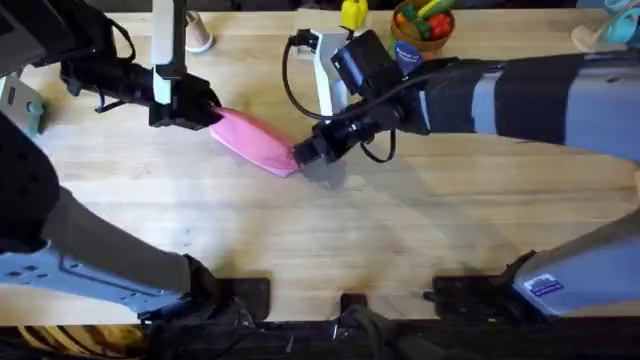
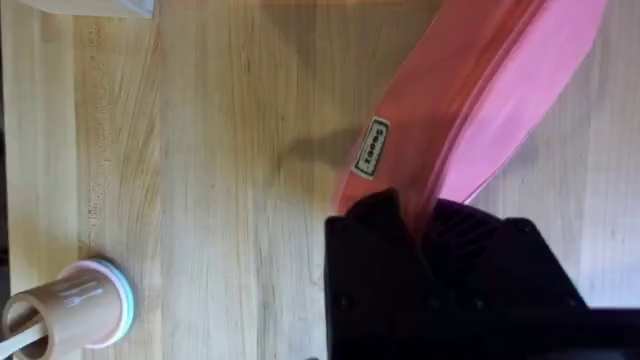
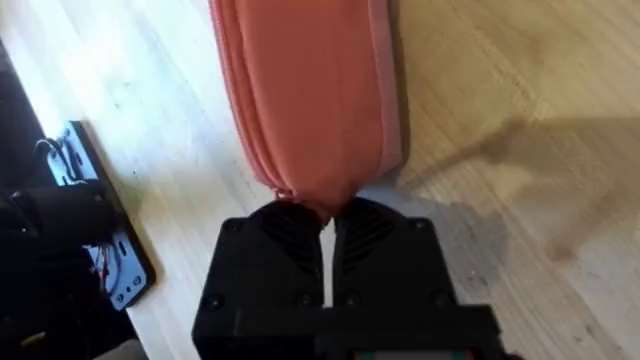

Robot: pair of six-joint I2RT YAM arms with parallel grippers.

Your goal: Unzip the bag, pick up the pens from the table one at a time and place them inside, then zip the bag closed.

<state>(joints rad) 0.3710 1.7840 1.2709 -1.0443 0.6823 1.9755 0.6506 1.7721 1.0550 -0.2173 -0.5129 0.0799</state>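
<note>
right gripper (image 3: 325, 225) pinched on near end of pink pouch (image 1: 255, 140); left gripper (image 1: 207, 112) clamped on far end, pouch stretched between above table (image 1: 400, 230).

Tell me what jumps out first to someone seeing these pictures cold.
The pink bag stands out above the pale wooden table, stretched between both arms. The left claw is shut on its far end, and the right claw is shut on its near end. Bright toys in a bowl sit at the table's far edge.

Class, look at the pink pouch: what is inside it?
Its contents are hidden. The pink pouch shows only fabric, pinched at each end by the left gripper and right gripper.
</note>
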